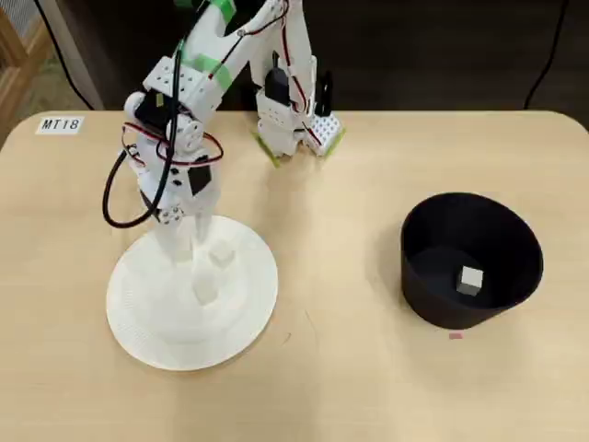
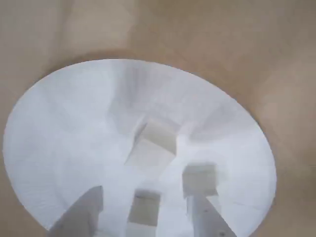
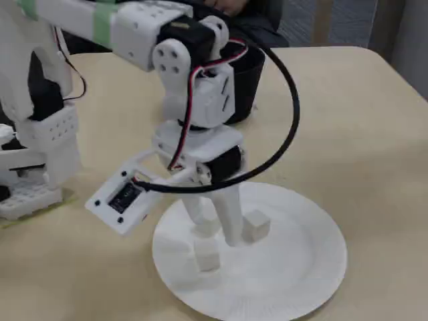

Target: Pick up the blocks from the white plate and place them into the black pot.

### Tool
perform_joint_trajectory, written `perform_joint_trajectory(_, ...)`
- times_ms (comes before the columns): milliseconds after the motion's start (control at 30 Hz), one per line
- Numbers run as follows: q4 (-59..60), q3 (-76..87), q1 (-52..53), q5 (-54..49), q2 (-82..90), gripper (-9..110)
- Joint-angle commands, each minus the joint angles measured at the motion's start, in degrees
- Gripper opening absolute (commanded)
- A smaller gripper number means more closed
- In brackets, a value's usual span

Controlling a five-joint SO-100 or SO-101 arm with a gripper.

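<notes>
The white plate (image 1: 147, 318) (image 2: 64, 123) (image 3: 301, 267) lies at the left of the table in the overhead view. Three blocks show on it in the wrist view: one (image 2: 153, 143) near the middle, one (image 2: 200, 178) just ahead of the right finger, and one (image 2: 144, 210) between the fingers with gaps on both sides. My gripper (image 1: 189, 253) (image 2: 145, 197) (image 3: 215, 231) stands low over the plate, open. The fixed view shows a block (image 3: 256, 226) right of the fingers and another (image 3: 207, 255) in front. The black pot (image 1: 433, 221) (image 3: 249, 80) at the right holds one block (image 1: 470, 279).
The arm's base (image 1: 294, 120) is clamped at the table's far edge. A black cable (image 1: 115, 198) loops out to the left of the wrist. A label reading MT18 (image 1: 61, 123) is stuck at the far left corner. Bare tabletop lies between plate and pot.
</notes>
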Motion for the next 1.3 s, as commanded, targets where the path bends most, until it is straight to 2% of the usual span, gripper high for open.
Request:
perform_joint_trajectory(0,1.49,-2.9,0.26,-0.79,0.26,28)
perform_joint_trajectory(533,-1.49,-3.78,3.08,3.16,-7.73,26)
perform_joint_trajectory(800,-5.8,-3.96,2.29,5.54,-9.58,10)
perform_joint_trajectory(900,-6.86,-4.57,2.11,6.94,-10.28,-2)
perform_joint_trajectory(1100,-8.09,-6.94,1.32,4.92,-10.37,-2)
perform_joint_trajectory(1267,-15.47,-9.32,-0.79,-2.72,-2.72,-2)
